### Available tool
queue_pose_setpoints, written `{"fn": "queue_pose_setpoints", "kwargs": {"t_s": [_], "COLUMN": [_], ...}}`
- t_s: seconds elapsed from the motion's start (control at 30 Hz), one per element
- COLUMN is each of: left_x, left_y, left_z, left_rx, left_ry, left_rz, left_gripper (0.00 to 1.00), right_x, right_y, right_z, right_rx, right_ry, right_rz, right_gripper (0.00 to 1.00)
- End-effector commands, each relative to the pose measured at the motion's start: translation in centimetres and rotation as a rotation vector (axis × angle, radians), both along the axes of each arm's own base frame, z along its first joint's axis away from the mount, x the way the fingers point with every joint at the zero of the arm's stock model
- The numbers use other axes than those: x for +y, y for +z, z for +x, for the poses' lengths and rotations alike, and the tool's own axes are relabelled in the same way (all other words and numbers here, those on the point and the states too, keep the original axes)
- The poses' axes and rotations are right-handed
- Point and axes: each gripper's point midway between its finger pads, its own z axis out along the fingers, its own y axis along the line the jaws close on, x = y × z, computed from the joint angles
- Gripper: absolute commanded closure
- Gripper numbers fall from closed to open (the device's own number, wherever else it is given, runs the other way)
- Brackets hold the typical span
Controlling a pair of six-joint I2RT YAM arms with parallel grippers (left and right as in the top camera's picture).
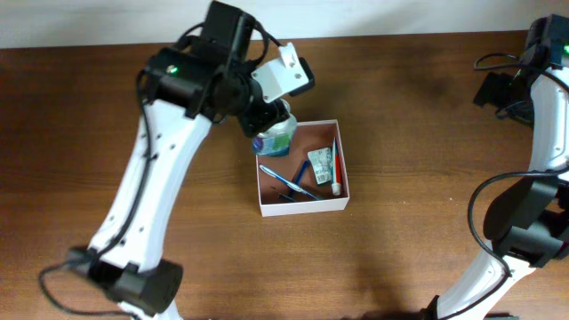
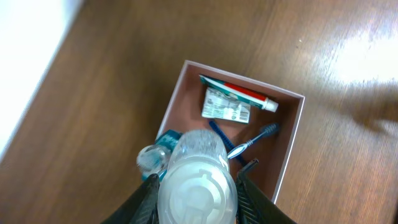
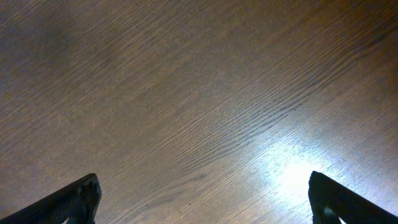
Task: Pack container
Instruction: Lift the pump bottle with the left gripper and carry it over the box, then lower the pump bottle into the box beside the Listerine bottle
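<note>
White-walled container [image 1: 302, 211] sits mid-tabletop [image 1: 418, 258], with the left tool [image 2: 196, 202] clamped on a clear, teal-tinted bottle [image 2: 198, 180] over the box's far-left corner.
Toothpaste tube [image 2: 244, 93] and packet [image 2: 225, 106] lie by the right wall. A blue toothbrush [image 2: 252, 140] crosses the reddish floor nearer the front, and bare floor shows beside the bottle. Whether the bottle touches the floor cannot be told. Right tool [image 3: 202, 199] hangs with fingers spread wide over bare wood, well apart from the box.

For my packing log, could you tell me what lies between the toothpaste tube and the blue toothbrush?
A small printed packet, flat in the container; the left wrist view shows it.
</note>
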Motion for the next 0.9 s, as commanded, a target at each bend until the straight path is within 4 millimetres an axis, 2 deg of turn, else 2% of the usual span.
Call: {"fn": "queue_pose_setpoints", "kwargs": {"t_s": [0.0, 0.17, 0.33, 0.5, 0.7, 0.87], "left_x": [-2.5, -4.6, -5.5, -4.7, -4.4, -4.3], "left_y": [-0.6, -3.2, -5.3, -7.1, -7.5, -8.8], "left_z": [-0.1, -0.4, 0.1, 1.2, 1.6, 2.0], "left_rx": [-0.001, 0.019, 0.036, 0.035, 0.022, 0.042], "left_ry": [-0.098, -0.186, -0.229, -0.197, -0.195, -0.190], "left_rz": [-0.029, 0.009, 0.034, 0.111, 0.137, 0.163], "left_gripper": [0.72, 0.73, 0.73, 0.74, 0.74, 0.76], "right_x": [-0.1, -0.1, -0.1, -0.1, -0.1, -0.1], "right_y": [0.4, 0.4, 0.4, 0.4, 0.4, 0.4], "right_z": [0.1, 0.1, 0.1, 0.1, 0.1, 0.1], "right_rx": [-0.005, -0.005, -0.005, -0.005, -0.005, -0.005], "right_ry": [0.004, 0.004, 0.004, 0.004, 0.004, 0.004], "right_rz": [-0.016, -0.016, -0.016, -0.016, -0.016, -0.016], "right_gripper": [0.01, 0.02, 0.02, 0.02, 0.02, 0.02]}}
